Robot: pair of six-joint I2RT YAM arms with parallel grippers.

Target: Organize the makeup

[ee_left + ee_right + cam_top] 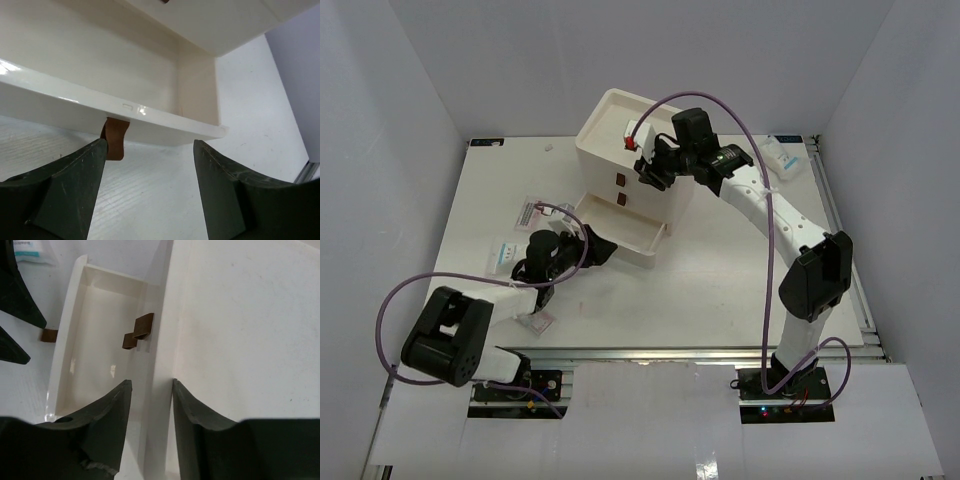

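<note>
i have open surface [720, 290] through the lower middle and right of the top view, between the two arms. the upper centre is taken by the cream box [610, 115]. its bottom drawer [625, 230] stands out toward the lower left, its smooth cream floor showing.

my left hand [602, 248] sits at the drawer's front edge with its fingers well apart and nothing between them. the brown handle [114, 139] is just past the left finger. my right hand [150, 385] hangs over the box's top front edge, fingers parted by a narrow gap, clamped on nothing i can make out.

the makeup in sight is flat white sachets:
- the pink-print sachet [535, 212] and the blue-print sachet [505, 253] lie left of the drawer.
- a third sachet [538, 320] lies beside the left arm, lower left.
- a fourth sachet [785, 158] lies upper right, near the surface's edge.
</note>
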